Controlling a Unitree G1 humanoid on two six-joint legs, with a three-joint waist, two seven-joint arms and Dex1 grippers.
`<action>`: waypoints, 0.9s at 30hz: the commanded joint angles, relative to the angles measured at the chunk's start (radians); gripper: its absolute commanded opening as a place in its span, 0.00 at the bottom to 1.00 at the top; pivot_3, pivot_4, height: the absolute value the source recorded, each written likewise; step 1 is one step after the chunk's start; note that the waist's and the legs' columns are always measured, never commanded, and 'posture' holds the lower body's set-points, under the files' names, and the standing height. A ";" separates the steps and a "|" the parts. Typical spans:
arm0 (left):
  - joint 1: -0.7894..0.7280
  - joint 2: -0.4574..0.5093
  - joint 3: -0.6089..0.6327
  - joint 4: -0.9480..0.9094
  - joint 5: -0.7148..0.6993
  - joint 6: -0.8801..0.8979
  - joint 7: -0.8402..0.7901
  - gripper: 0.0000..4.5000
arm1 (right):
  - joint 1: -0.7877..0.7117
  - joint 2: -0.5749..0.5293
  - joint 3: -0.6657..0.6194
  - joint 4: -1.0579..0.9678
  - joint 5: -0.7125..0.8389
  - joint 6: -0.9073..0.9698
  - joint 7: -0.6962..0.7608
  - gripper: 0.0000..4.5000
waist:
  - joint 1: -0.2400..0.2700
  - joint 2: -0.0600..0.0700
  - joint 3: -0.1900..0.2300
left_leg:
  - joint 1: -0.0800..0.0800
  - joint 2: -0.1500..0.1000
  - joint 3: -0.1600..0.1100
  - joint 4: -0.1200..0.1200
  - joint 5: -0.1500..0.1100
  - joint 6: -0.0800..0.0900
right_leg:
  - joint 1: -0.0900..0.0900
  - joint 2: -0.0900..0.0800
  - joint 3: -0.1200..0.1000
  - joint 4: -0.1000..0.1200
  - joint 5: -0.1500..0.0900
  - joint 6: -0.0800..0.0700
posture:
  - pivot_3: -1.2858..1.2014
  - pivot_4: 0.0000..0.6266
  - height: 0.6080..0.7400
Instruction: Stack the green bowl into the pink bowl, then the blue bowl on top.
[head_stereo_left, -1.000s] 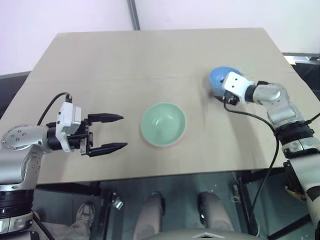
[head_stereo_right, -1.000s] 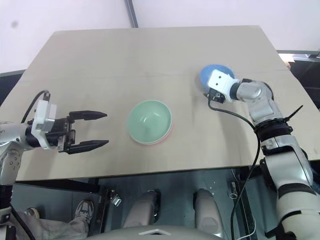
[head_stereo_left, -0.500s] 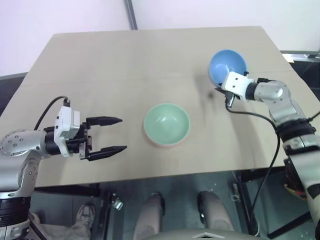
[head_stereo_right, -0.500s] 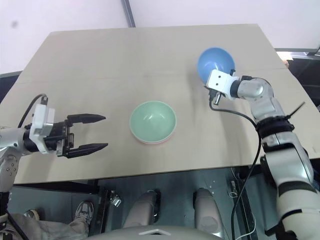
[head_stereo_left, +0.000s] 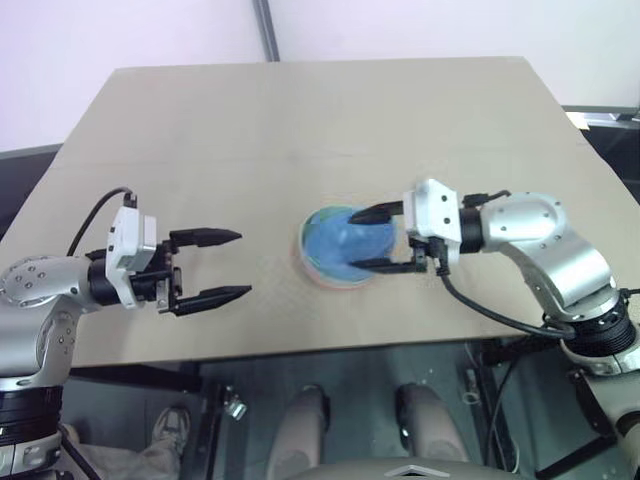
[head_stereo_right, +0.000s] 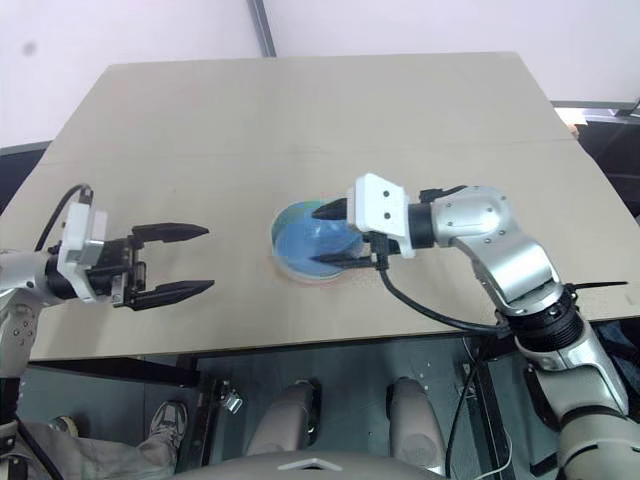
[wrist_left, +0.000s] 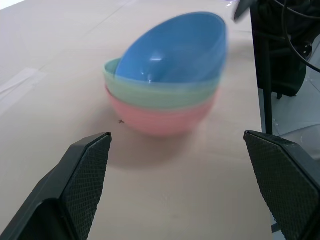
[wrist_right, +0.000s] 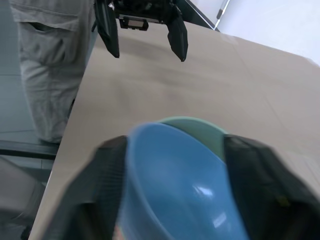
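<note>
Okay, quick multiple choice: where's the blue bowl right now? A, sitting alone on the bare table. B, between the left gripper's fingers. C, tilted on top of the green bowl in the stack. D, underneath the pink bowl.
C: the blue bowl sits tilted in the green bowl, which is nested in the pink bowl, with the right gripper straddling it.

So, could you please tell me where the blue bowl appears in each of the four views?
Left eye: blue bowl at centre, beside the right gripper.
Right eye: centre.
Left wrist: upper middle, tilted atop the stack.
Right wrist: lower middle.
Shared landmark: the green bowl directly beneath it.
</note>
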 joint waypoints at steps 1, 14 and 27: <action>0.017 0.022 0.016 -0.042 -0.029 0.038 -0.005 1.00 | -0.009 -0.002 -0.051 -0.029 -0.040 -0.043 -0.064 0.90 | 0.003 0.000 0.000 | 0.000 0.000 0.000 0.000 0.000 0.000 | 0.000 0.000 0.000 0.000 0.001 0.001 | 0.52 0.24 1.00; 0.114 -0.032 0.077 -0.123 -0.060 0.088 0.115 1.00 | 0.139 -0.052 -0.198 -0.120 0.036 0.076 -0.172 0.90 | 0.009 0.000 0.000 | -0.001 0.000 0.000 -0.001 0.000 0.000 | 0.000 0.000 0.000 -0.003 -0.001 -0.001 | 0.52 0.24 1.00; 0.102 -0.039 0.094 -0.121 -0.121 0.159 0.157 1.00 | 0.221 0.008 -0.163 -0.030 -0.031 -0.072 -0.212 0.90 | 0.009 0.000 0.000 | -0.001 0.001 0.000 -0.001 0.000 0.000 | 0.000 0.000 0.000 -0.002 0.000 0.000 | 0.52 0.24 1.00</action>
